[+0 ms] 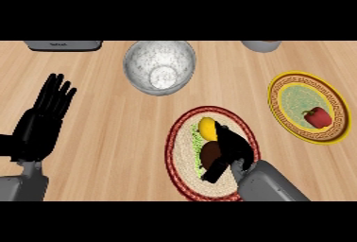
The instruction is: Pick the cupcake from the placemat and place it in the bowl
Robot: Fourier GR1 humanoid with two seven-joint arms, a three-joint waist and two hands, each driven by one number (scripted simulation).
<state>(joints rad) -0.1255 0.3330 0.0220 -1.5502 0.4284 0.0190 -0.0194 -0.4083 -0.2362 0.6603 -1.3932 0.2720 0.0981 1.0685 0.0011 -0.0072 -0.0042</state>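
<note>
The right hand (233, 147) is curled round the cupcake (209, 151), which sits on the placemat (185, 170) beneath it. Lifting and carrying it to the bowl (159, 66), beyond the hand, remain.

1 bowl (140, 61), 1 plate (296, 99), 1 placemat (182, 163)

The surface (105, 142) is grained in pale wood, the bowl (143, 61) is speckled grey-white, the placemat (182, 160) is rimmed dark red, and the plate (286, 85) is edged yellow.
</note>
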